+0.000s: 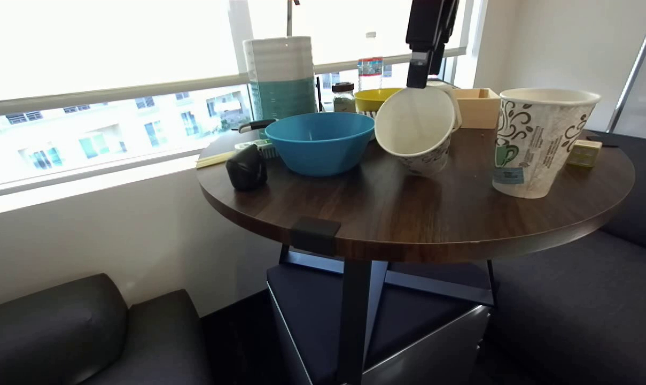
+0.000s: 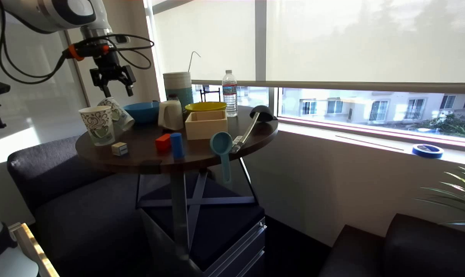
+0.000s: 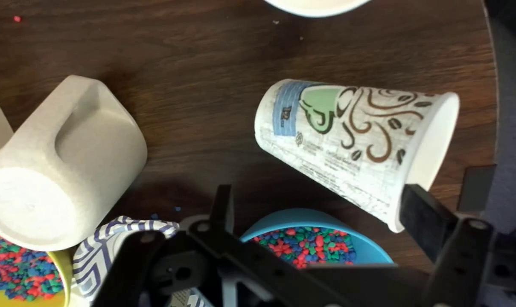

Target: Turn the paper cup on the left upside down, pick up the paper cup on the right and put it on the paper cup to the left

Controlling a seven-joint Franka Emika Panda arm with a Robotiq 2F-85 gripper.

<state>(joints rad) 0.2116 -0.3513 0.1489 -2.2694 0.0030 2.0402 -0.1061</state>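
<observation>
- On the round counter (image 1: 408, 214), near the blue bowl (image 1: 320, 145), we find the tipped cup (image 3: 347, 140): a patterned paper cup leaning well over, its mouth facing sideways. We take it for the one to be turned upside down, and its slant suggests that turn is unfinished. Whether its rim rests on the counter, we cannot tell.
- A little apart, the upright cup (image 1: 539, 141) stands on its base, mouth up. We think it is placed there because its turn to be stacked comes second.
- Just above the tipped cup, the pincer (image 2: 119, 94) points down with its two fingers (image 3: 426, 219) spread wide, gripping nothing. We guess the width is there to leave room for taking hold of the cup.
- Seen from the wrist view, most of the tipped cup lies ahead of the fingers rather than squarely between them; one finger crosses in front of its rim, and whether they touch is unclear to us.
- Beyond, a pale mug (image 3: 74, 175) and a yellow bowl (image 1: 375, 101) stand near each other. We suppose they are household clutter, set out of the cups' way.
</observation>
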